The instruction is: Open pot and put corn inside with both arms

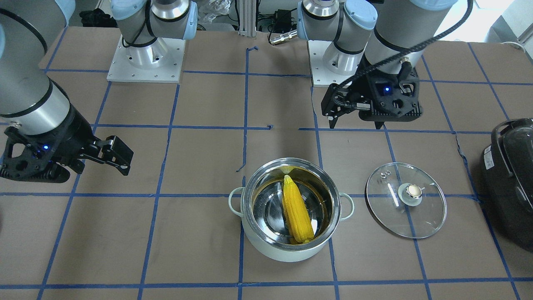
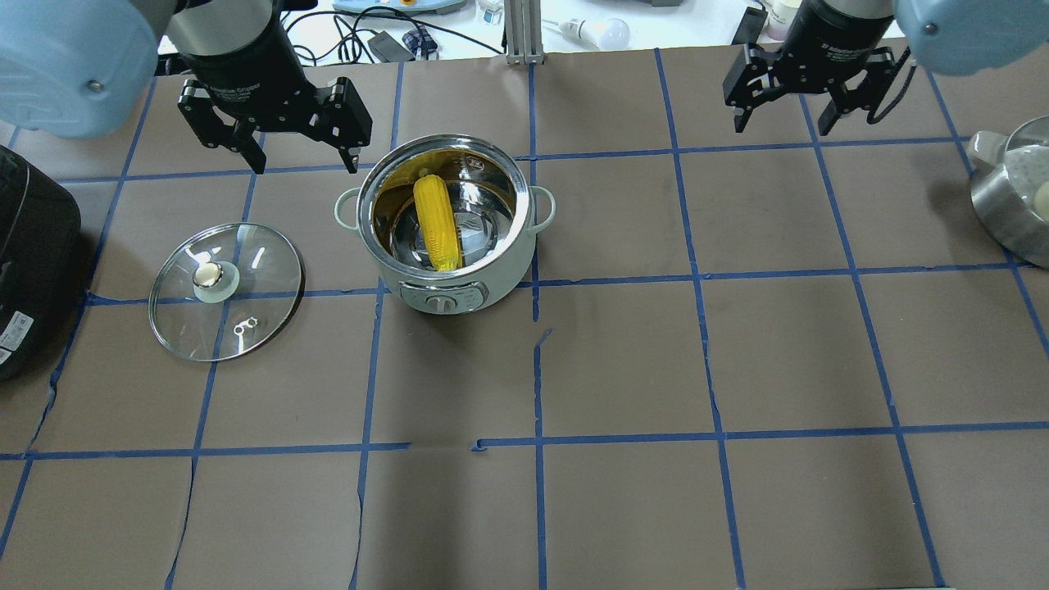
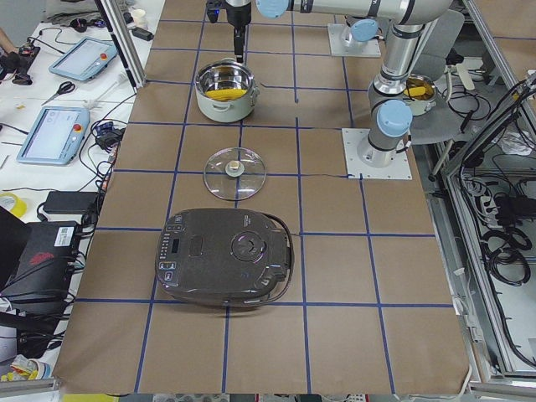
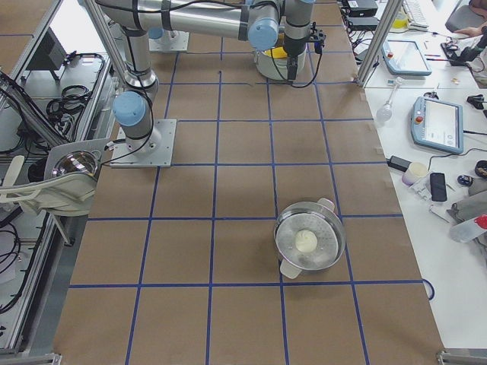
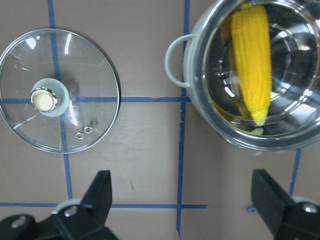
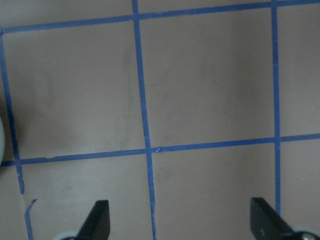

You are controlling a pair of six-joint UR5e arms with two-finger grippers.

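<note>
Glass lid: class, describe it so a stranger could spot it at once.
Find the mint-green pot on the brown gridded table. Between it and the black appliance lies the glass lid, flat. It alone is clear, with a brass-topped knob.

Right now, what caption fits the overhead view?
Corn inside the open pot, lid beside it; left fingers and right fingers spread, empty.

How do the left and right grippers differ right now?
The left gripper hangs close to the pot and the lid; the right gripper hangs well off on the pot's other side. The left gripper's wrist view shows pot, corn and lid; the right gripper's shows only taped table. Both are open and empty.
</note>
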